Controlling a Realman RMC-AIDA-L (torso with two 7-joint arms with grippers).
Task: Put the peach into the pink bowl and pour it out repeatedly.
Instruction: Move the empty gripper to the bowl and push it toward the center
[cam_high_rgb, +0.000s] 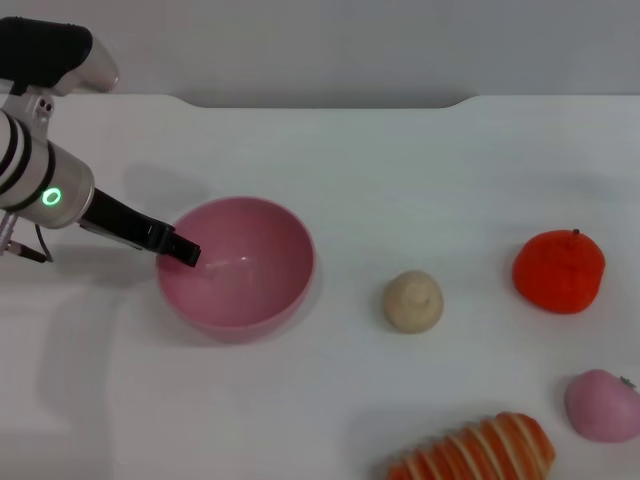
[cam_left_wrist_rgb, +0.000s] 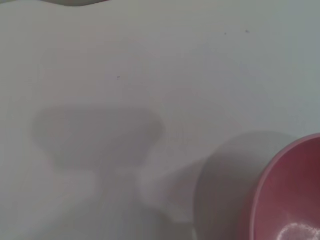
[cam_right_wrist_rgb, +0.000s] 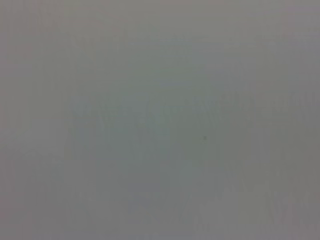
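The pink bowl (cam_high_rgb: 240, 265) stands upright and empty on the white table, left of centre; part of its rim (cam_left_wrist_rgb: 280, 170) shows in the left wrist view. My left gripper (cam_high_rgb: 178, 248) reaches in from the left and sits across the bowl's left rim, one dark finger inside, still open. The peach (cam_high_rgb: 603, 405) lies on the table at the near right edge, far from the bowl. My right gripper is out of view, and its wrist view shows only a blank surface.
A beige round lump (cam_high_rgb: 413, 300) lies just right of the bowl. An orange-red fruit (cam_high_rgb: 559, 271) sits at the right. A striped orange-and-cream bread-like toy (cam_high_rgb: 478, 452) lies at the front edge. The table's far edge (cam_high_rgb: 320, 100) runs along the top.
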